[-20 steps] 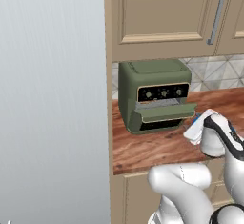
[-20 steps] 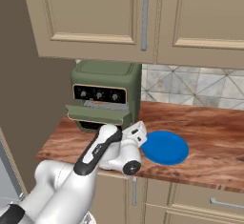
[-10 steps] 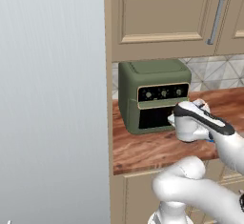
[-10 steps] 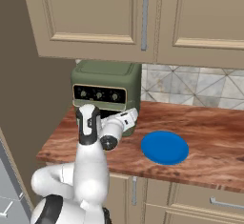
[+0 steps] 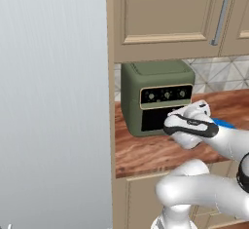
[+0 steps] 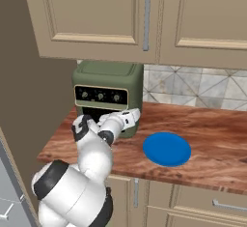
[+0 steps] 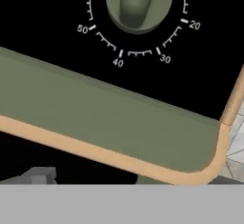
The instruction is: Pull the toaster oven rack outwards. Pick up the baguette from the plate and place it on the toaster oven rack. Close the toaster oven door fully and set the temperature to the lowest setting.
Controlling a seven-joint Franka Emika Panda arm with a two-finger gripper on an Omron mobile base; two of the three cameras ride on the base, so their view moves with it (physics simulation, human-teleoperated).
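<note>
Toaster oven (image 5: 154,96) stands at the back of the wooden counter (image 6: 212,129), under the beige wall cabinets (image 6: 96,16), and I use it as my landmark. My hand is right in front of it, at its lower right, close to the toaster oven door (image 5: 154,120), which sits flush with the front. My pincer (image 6: 131,116) points at the oven's face with its jaws spread as wide as they go, clamped on nothing. Through the hand view I look at the black control strip (image 7: 43,27) from very near: one olive knob (image 7: 138,1) with white tick marks and numbers around it, and below it the olive band with its cream trim (image 7: 95,154). The plate (image 6: 167,148) lies on the counter to the right of the oven, near it but apart, and its blue top is bare. I cannot tell where the baguette or the rack is.
</note>
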